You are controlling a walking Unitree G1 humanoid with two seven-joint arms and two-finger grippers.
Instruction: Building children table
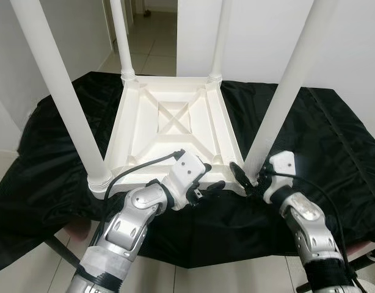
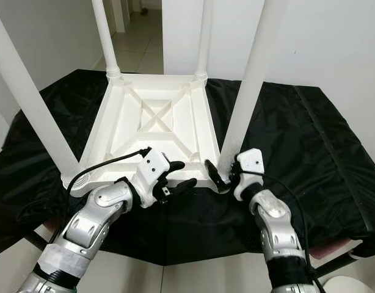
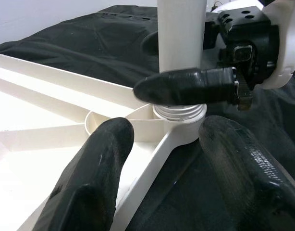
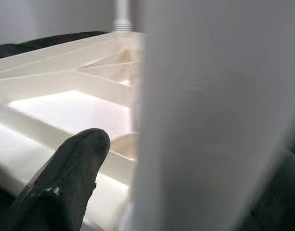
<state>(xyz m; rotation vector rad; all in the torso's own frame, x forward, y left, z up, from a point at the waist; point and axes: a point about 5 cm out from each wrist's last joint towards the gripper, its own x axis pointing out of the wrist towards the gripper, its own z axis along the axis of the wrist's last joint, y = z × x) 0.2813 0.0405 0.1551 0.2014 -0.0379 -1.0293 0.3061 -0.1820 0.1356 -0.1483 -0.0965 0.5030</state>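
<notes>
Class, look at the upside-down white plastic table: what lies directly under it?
A black cloth spreads under the upside-down white plastic table and out past every side. What supports the cloth beneath the table is another table, mostly covered.

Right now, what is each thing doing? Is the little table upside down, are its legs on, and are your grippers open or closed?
Children's table: upside down on the black cloth, all four legs standing up in its corners.
Near-right leg: upright in its socket, between the right gripper's open fingers near its base.
Right gripper: open around the near-right leg.
Left gripper: open, beside the table's near edge, holding nothing.
Black cloth: spread out, wrinkled.
</notes>
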